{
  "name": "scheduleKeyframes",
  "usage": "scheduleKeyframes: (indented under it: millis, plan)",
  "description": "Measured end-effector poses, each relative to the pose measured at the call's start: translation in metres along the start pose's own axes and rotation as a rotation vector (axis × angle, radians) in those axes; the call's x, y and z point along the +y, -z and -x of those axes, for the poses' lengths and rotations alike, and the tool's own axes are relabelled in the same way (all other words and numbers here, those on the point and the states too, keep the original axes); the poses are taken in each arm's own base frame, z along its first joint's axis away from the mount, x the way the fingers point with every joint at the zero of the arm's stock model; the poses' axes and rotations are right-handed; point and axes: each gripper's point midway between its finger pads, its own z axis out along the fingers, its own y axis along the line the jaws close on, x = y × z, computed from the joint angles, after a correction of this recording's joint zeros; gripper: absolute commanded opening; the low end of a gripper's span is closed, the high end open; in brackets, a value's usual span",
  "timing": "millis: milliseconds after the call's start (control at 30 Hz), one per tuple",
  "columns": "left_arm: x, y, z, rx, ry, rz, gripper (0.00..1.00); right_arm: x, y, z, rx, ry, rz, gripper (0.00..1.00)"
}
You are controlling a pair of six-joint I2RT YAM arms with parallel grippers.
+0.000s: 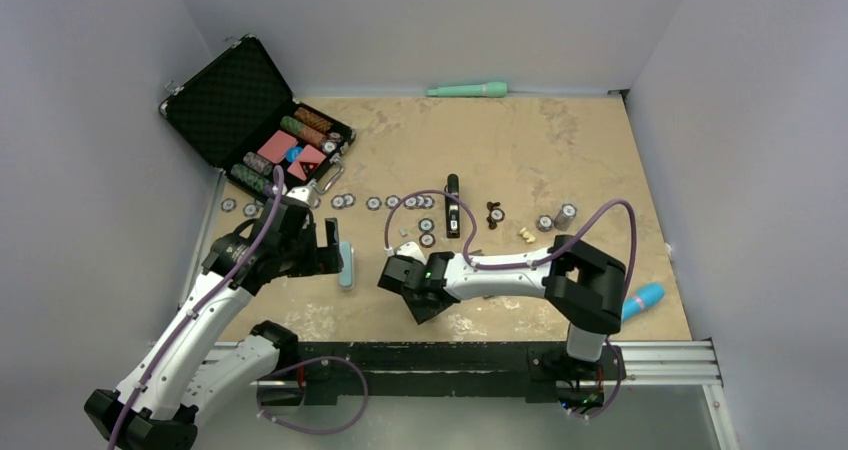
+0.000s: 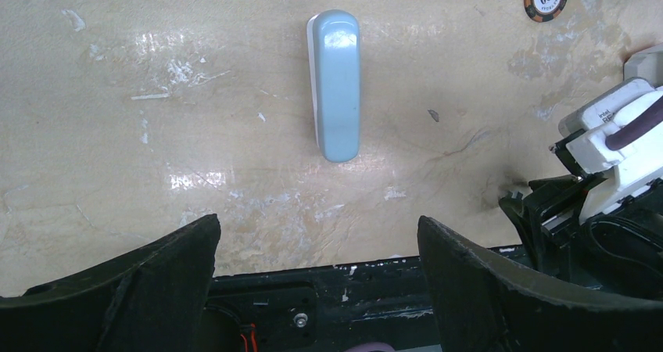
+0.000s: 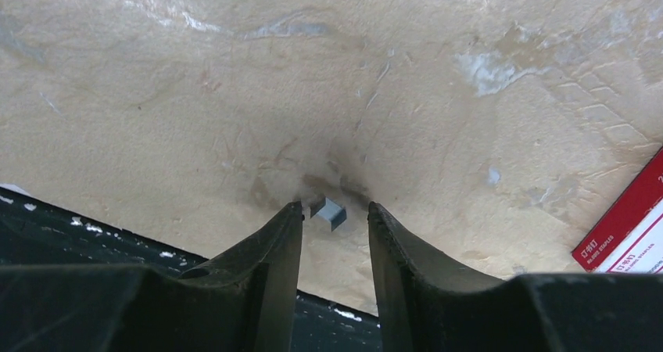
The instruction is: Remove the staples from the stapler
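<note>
The stapler [image 1: 452, 206] is the pale teal bar lying lengthwise on the table, just beyond my left gripper. In the right wrist view a tiny silvery strip of staples [image 3: 329, 212] lies on the table between the fingertips of my right gripper [image 3: 335, 207], close to the left fingertip; the jaws stand a little apart and do not pinch it. In the top view my right gripper [image 1: 420, 305] is low near the table's front edge. My left gripper [image 1: 333, 247] is wide open and empty [image 2: 317, 227], just short of the pale teal bar [image 2: 337, 84].
An open black case [image 1: 250, 110] of poker chips stands at the back left. A row of chips [image 1: 373, 203] runs across the middle. A red-and-white box [image 3: 625, 231] lies right of my right gripper. A blue cylinder [image 1: 643, 300] lies front right, a green tool [image 1: 467, 89] at the back wall.
</note>
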Motion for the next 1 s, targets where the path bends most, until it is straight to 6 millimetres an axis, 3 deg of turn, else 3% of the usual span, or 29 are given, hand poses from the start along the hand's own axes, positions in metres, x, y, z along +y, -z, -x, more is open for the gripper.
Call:
scheduleKeyframes:
  millis: [500,1000]
  plan:
    - [0.0,0.0,0.0,0.0,0.0,0.0,1.0,0.0085,0.0088,0.0002,0.001,-0.022,0.058,0.37]
    - [-0.0001,0.0008,0.0004,-0.005,0.001,-0.002,1.0,0.0085,-0.0009,-0.0049,0.022,-0.034,0.042,0.34]
